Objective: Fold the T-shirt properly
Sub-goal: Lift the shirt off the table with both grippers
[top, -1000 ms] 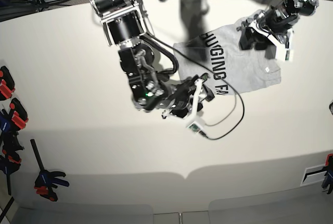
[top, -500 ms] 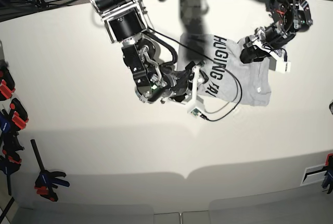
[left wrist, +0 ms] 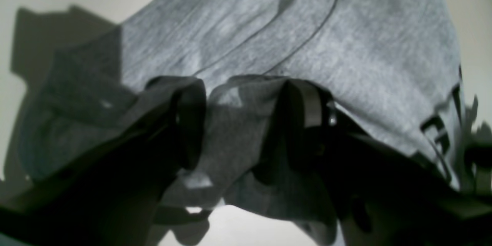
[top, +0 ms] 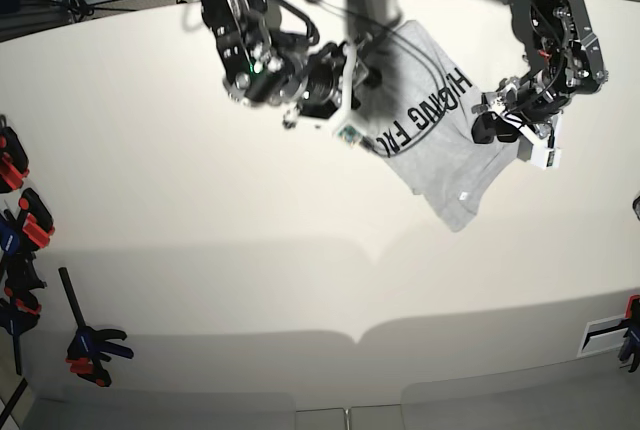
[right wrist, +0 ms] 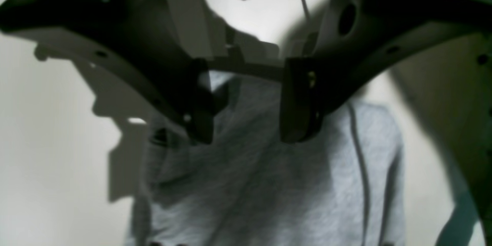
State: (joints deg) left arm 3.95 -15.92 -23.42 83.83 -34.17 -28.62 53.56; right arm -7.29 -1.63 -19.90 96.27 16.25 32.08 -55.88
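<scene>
My left pincer (left wrist: 238, 119) grips a bunched fold of the light heather-grey cotton T-shirt (top: 440, 150); my right pincer (right wrist: 246, 103) pinches its opposite edge, above the white surface (top: 200, 250).

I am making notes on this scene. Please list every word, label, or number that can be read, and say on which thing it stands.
"HUGING FA": black block capitals on the T-shirt, base view; the rest is hidden where the cloth folds away.
Small white tag on the T-shirt: too small to read.
Left wrist view: lettering at the shirt's edge, too blurred to read.
</scene>
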